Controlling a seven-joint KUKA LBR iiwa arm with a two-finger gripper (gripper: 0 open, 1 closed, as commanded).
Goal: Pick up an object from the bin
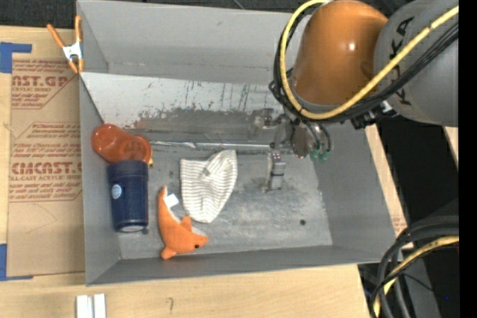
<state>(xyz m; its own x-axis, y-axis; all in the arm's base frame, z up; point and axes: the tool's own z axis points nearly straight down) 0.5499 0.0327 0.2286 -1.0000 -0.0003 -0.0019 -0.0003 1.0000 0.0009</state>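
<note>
My gripper (276,173) hangs low over the bare bin floor at middle right, with nothing seen in it. Just to its left lies a crumpled white cloth with grey stripes (210,182), a short gap away. An orange plush fish (177,230) lies at the cloth's lower left corner, near the bin's front wall.
A dark blue cylinder with a round white label (129,196) lies along the left wall. A red-brown two-lobed bottle (116,144) sits just behind it. The arm's orange dome and yellow-black cables overhang the bin's right rear.
</note>
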